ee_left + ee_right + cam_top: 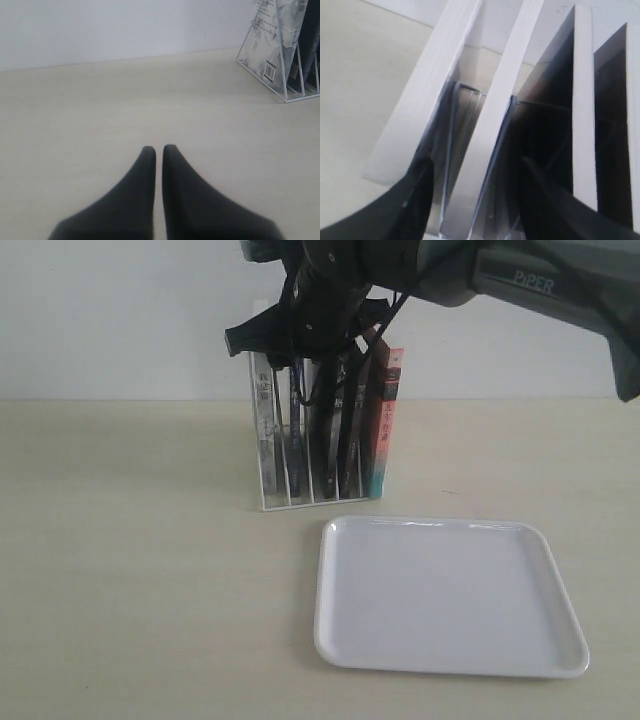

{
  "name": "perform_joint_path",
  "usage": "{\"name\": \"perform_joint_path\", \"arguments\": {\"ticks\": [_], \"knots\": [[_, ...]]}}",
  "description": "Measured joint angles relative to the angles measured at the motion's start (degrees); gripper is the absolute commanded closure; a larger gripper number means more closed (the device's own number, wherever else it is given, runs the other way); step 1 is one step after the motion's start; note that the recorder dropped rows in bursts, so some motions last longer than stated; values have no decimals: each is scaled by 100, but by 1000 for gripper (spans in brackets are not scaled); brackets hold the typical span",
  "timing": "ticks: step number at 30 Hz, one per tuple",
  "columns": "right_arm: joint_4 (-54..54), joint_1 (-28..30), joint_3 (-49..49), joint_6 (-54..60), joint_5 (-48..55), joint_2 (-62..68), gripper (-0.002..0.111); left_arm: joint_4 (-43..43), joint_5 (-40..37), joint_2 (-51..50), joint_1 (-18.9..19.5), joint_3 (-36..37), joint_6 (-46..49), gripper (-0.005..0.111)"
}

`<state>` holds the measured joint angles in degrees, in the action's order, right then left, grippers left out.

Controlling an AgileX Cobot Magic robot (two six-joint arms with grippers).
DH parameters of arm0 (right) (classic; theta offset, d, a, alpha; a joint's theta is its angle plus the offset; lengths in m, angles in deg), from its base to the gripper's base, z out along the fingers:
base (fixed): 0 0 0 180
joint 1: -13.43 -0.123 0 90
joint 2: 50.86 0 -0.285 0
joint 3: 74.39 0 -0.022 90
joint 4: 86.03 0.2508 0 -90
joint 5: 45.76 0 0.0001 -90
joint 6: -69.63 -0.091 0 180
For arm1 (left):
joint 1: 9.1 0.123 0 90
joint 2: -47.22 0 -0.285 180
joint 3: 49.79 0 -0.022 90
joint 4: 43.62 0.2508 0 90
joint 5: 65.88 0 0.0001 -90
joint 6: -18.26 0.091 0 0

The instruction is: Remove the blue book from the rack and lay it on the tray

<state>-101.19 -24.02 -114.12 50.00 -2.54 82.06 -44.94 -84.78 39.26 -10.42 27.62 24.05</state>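
Blue book (296,430) stood in rack (310,503) near rear edge of worktop (120,590), straddled by right gripper (475,165), fingers apart. Left gripper (159,148) pressed together. Tray (450,665) laid toward front edge.

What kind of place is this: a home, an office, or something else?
Probably a robot test bench rather than a home: a bare pale tabletop against a blank white wall, a robot arm marked PiPER, and a rack of books beside an empty tray.
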Motion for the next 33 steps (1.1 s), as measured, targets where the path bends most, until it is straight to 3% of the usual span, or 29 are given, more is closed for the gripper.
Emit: {"name": "perform_joint_path", "arguments": {"ticks": [5,15,33], "knots": [[32,83,0,-87,10,61,60,0,0,0,0,0,0,102],[170,96,0,-138,-95,61,108,0,0,0,0,0,0,102],[204,110,10,-138,-30,-78,109,0,0,0,0,0,0,102]]}}
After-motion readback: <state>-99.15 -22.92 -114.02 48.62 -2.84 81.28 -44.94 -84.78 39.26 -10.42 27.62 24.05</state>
